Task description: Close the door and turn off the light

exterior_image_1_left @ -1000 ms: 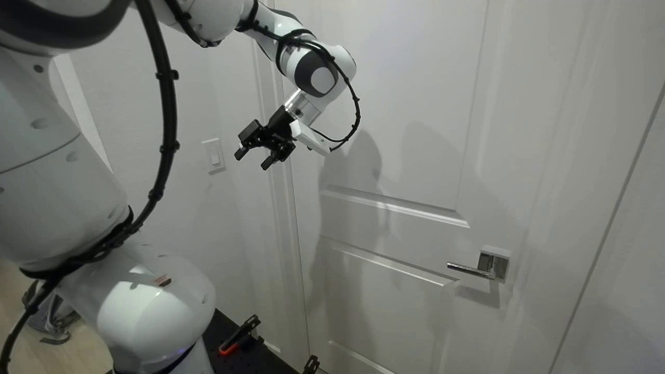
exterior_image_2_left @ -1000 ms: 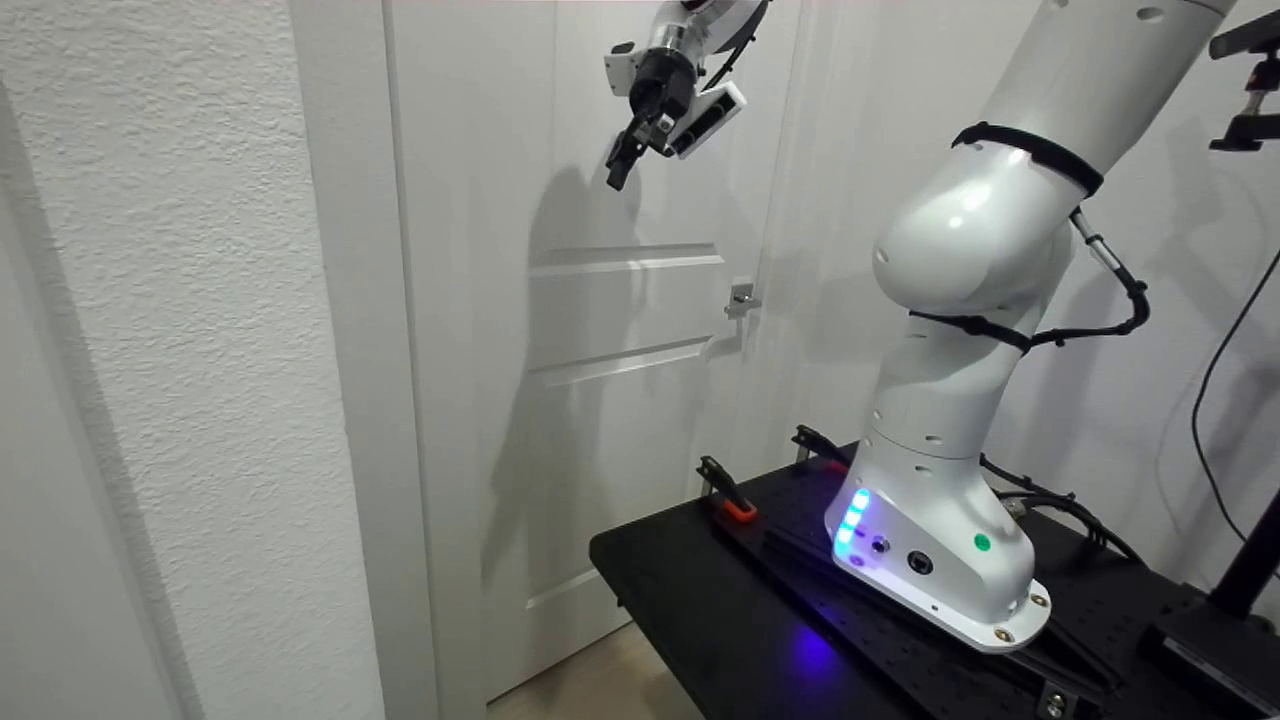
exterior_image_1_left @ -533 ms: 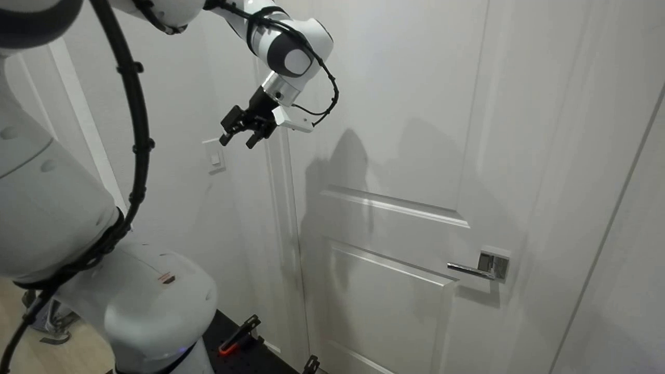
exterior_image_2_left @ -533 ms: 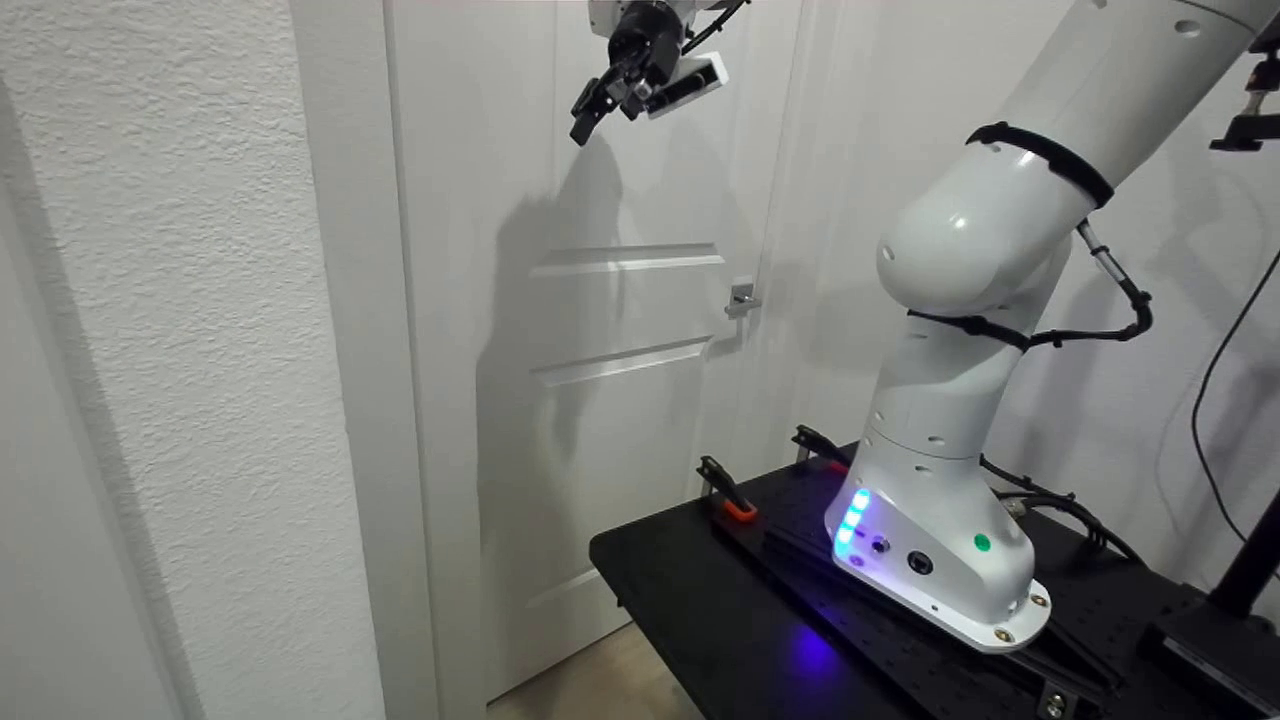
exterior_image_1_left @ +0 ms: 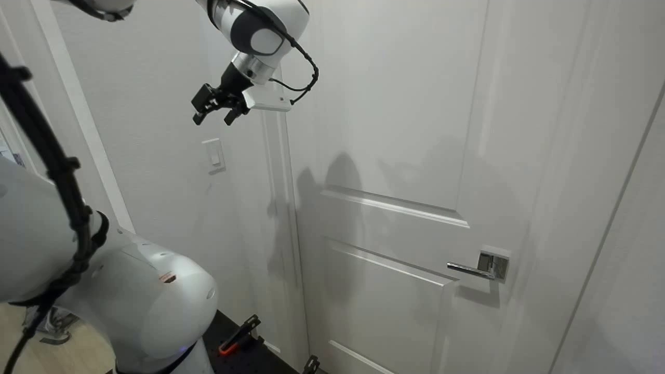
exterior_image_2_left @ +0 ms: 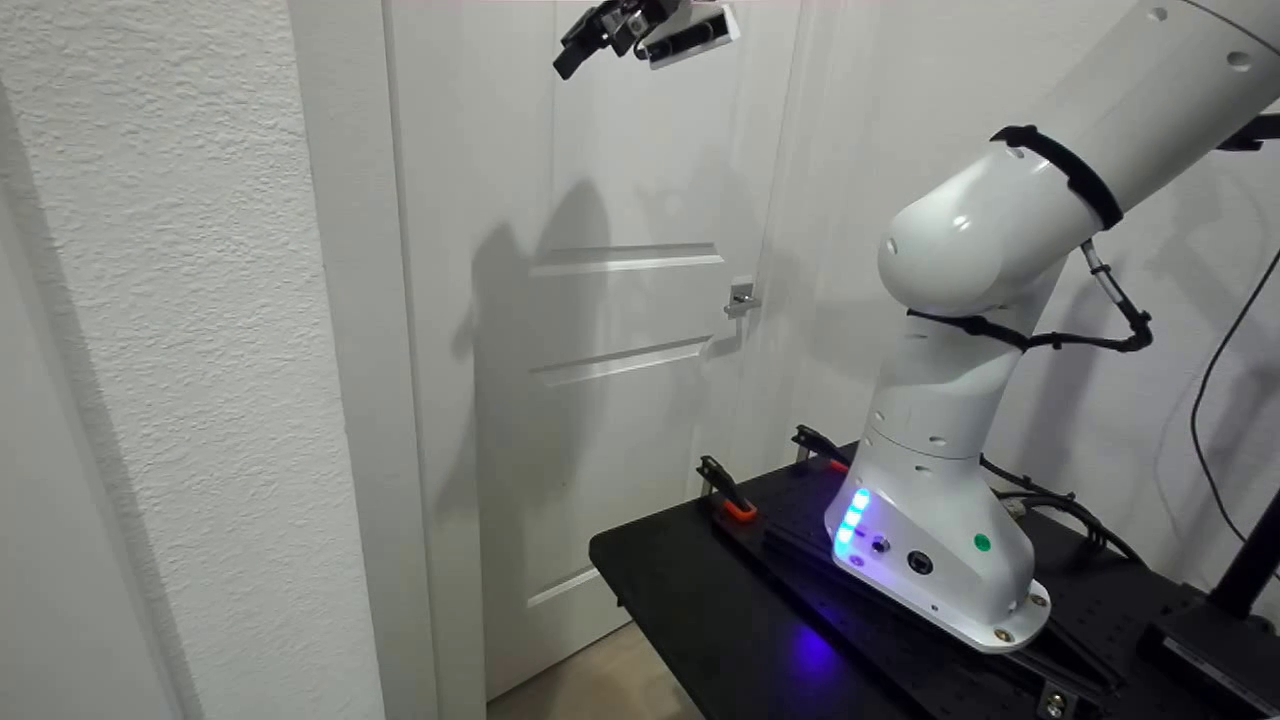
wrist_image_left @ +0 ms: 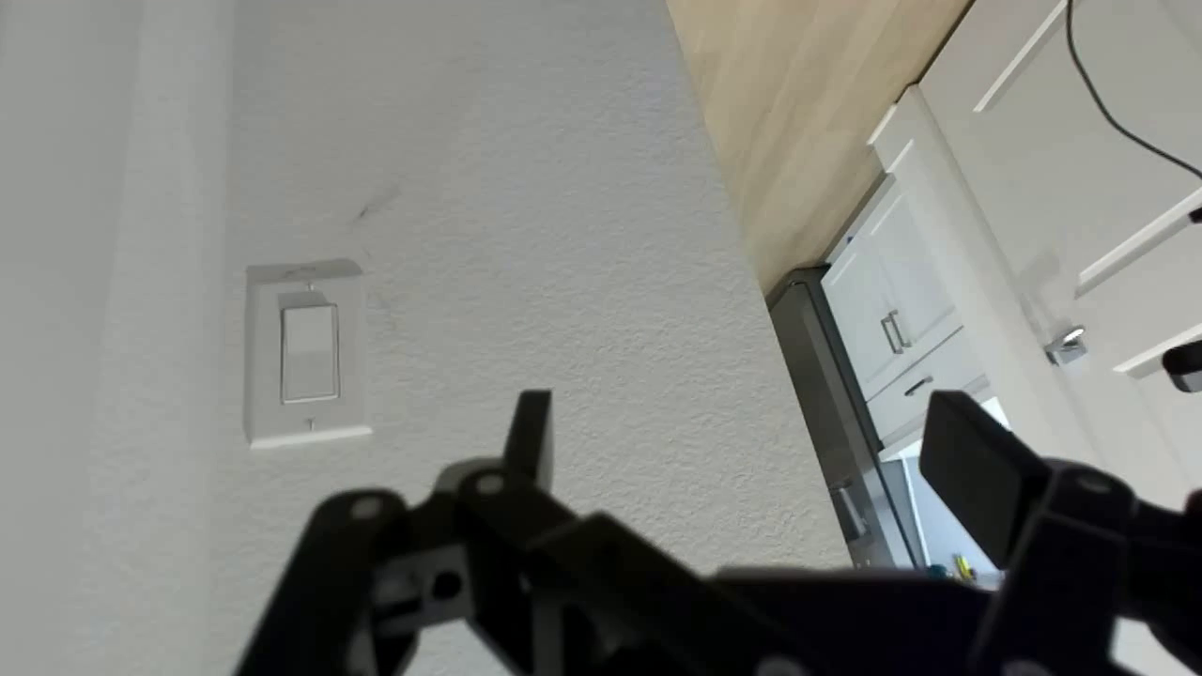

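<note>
White wall (exterior_image_1_left: pixel 156 98) | switch plate (wrist_image_left: pixel 308 361) unchanged | tool (exterior_image_1_left: pixel 213 120) higher than a second ago, jaws apart (door (exterior_image_1_left: pixel 410 166) unmoved)

You have soft, greyish light: grey shadows spread over the door (exterior_image_1_left: pixel 415 166) in both exterior views — and a small one falls below its handle (exterior_image_1_left: pixel 488 267). Highlights dot your arm (exterior_image_2_left: pixel 985 230), while blue lights (exterior_image_2_left: pixel 851 520) on its base (exterior_image_2_left: pixel 950 578) glow onto the black table (exterior_image_2_left: pixel 680 570). Your wrist view shows the gripper (wrist_image_left: pixel 742 446) dark and out of focus.
</note>
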